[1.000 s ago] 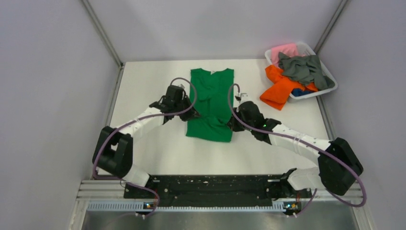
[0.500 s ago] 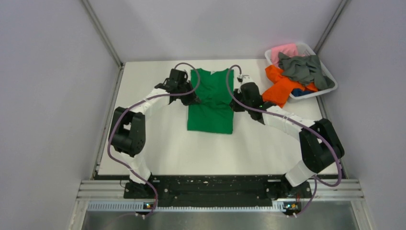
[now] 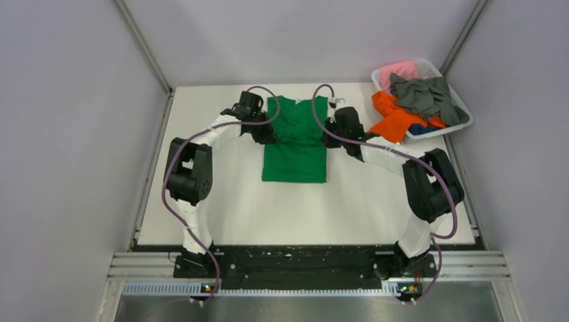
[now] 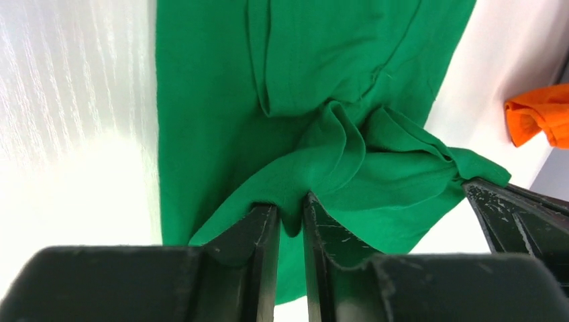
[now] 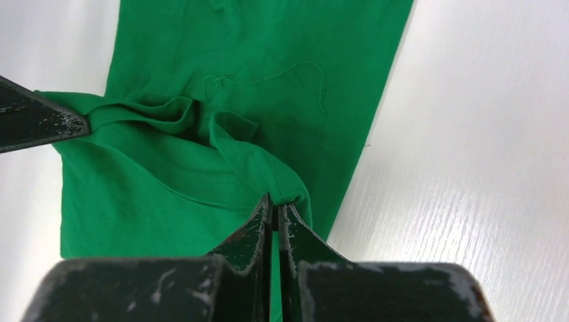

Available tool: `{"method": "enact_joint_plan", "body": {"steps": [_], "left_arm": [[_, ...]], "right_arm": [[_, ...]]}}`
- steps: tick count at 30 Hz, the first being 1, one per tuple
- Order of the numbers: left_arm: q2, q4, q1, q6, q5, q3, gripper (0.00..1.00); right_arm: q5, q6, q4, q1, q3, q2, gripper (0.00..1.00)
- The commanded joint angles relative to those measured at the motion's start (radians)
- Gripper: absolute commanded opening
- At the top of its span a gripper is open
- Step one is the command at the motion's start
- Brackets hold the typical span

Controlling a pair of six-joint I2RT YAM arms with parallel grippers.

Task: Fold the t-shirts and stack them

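I hold the green tee [image 3: 295, 151], plain bright cloth in a narrow rectangle, lengthwise on the table [image 3: 221, 201], collar far, hem near. My left gripper [image 4: 290, 204] and right gripper [image 5: 274, 204] have each drawn a side fold of the lower part up toward the collar; the left is now opening, the right still shut. The orange tee [image 3: 392, 121] spills over the basket [image 3: 470, 121] rim. The dark grey tee [image 3: 426, 97], pink tee [image 3: 396, 70] and blue tee [image 3: 417, 129] lie crumpled inside.

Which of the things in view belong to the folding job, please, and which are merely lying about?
Belonging to the job: green t-shirt, left gripper opening to let go of it and right gripper shut on it; orange t-shirt; dark grey t-shirt; pink t-shirt; blue cloth.
Just lying about: white plastic basket; table.
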Motion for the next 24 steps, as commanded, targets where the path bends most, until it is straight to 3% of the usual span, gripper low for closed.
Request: {"method": "enact_joint_plan", "body": {"steps": [1,2,3,4,5,6,7,8,13,18,24], "left_arm": [[0.040,-0.005,0.022,0.022,0.011,0.080,0.31],[0.052,-0.011,0.026,0.026,0.017,0.097,0.41],[0.065,-0.032,0.028,0.026,0.019,0.122,0.52],[0.077,-0.066,0.033,0.023,0.024,0.154,0.67],[0.082,-0.099,0.035,0.024,0.032,0.184,0.91],[0.079,-0.118,0.036,0.028,0.033,0.203,0.98],[0.064,-0.129,0.035,0.030,0.036,0.210,0.99],[0.041,-0.130,0.034,0.032,0.035,0.201,0.99],[-0.139,-0.095,0.034,0.034,0.004,0.023,0.99],[-0.322,-0.005,0.031,-0.003,-0.002,-0.288,0.99],[-0.409,0.073,0.032,-0.041,0.008,-0.538,0.99]], "right_arm": [[-0.031,-0.034,0.054,-0.032,0.084,0.055,0.00],[-0.033,-0.039,0.049,-0.037,0.101,0.068,0.03],[-0.038,-0.046,0.043,-0.042,0.115,0.082,0.13],[-0.047,-0.051,0.020,-0.047,0.137,0.091,0.39],[-0.044,-0.050,-0.007,-0.050,0.164,0.093,0.53],[-0.036,-0.047,-0.023,-0.050,0.175,0.090,0.70],[-0.032,-0.042,-0.048,-0.051,0.186,0.081,0.92],[-0.035,-0.039,-0.059,-0.051,0.183,0.069,0.98],[-0.088,0.014,-0.043,-0.051,0.053,-0.061,0.99],[-0.190,0.111,0.018,-0.050,-0.196,-0.228,0.99],[-0.261,0.226,0.049,-0.050,-0.386,-0.299,0.99]]}}
